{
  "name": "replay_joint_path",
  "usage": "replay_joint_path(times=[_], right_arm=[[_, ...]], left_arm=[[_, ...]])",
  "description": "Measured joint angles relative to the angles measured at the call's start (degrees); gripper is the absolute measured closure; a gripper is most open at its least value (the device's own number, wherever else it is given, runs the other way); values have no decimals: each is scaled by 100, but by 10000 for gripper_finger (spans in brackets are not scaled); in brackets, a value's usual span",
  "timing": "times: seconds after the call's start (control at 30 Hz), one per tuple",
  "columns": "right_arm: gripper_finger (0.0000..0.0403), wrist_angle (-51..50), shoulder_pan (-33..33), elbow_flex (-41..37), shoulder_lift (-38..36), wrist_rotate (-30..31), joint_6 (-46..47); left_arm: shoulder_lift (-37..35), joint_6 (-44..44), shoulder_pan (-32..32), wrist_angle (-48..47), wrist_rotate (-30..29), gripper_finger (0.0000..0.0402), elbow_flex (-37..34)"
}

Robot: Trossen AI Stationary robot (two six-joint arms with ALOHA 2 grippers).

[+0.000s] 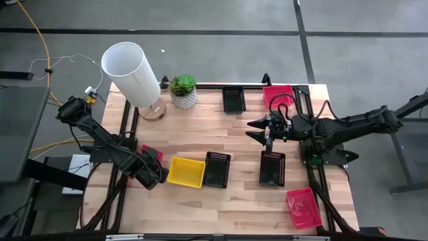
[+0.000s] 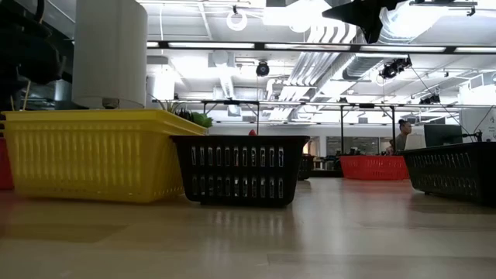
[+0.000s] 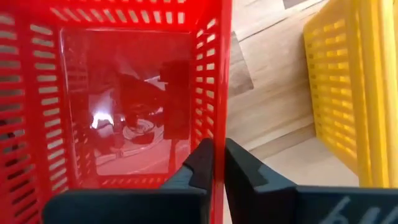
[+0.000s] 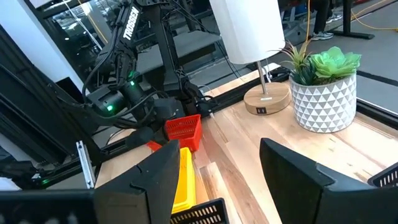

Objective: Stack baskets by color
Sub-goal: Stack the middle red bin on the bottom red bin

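Fingers of the left hand (image 3: pixel 217 163) are pinched shut on the side wall of a red basket (image 3: pixel 124 93), one finger inside the rim and one outside, at the left edge of the surface (image 1: pixel 200 201) near the front. Just beside that basket sits a yellow basket (image 1: pixel 186 172), and touching its far side is a black basket (image 1: pixel 217 169); from table height the yellow and black ones stand shoulder to shoulder. Further right, the right hand (image 1: pixel 269 139) hangs above the middle of the surface with its fingers part open and nothing between them, close over another black basket (image 1: pixel 272 168). A third black basket (image 1: pixel 233 100) lies at the back edge, a second red basket (image 1: pixel 277 95) sits at the back right by the right arm, and a third red one (image 1: pixel 302 207) rests near the front right corner. Only one yellow basket is plain to see; whether others are nested inside it I cannot tell. At the back left stand a tall white cylinder (image 1: pixel 132 72) on a wooden base and a potted plant (image 1: pixel 182 91). By my reckoning the sorting has barely started: the reds and blacks all lie apart, none stacked, and the clamped red basket looks like the first to be carried toward a partner.
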Motion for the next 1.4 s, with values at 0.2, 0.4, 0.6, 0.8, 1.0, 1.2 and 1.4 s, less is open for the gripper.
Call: replay_joint_path(times=[0.2, 0.4, 0.6, 0.8, 1.0, 1.2, 1.4], right_arm=[[194, 132, -2, 0, -3, -13, 327], [194, 94, -2, 202, 1, -164, 363], [194, -1640, -2, 1165, 6, -170, 429], [194, -3457, -2, 2005, 102, -607, 1199], [194, -3474, 0, 2062, 258, -1134, 1247], [194, -3329, -28, 2061, 730, -1331, 1329], [194, -2646, -420, 2058, 1440, -1721, 3072]], left_arm=[[-196, 283, 2, -18, -8, 397, 0], [-957, 293, 2, -1118, -485, 400, 417], [-1640, 801, 117, -1906, -1350, 401, 1176], [-1730, 2288, 530, -1364, -1936, 401, 1781], [-1285, 4483, 1266, -232, -1564, 401, 2231], [-493, 7108, 2005, 244, -625, 401, 2874], [696, 8944, 2490, 177, -588, 401, 3786]])
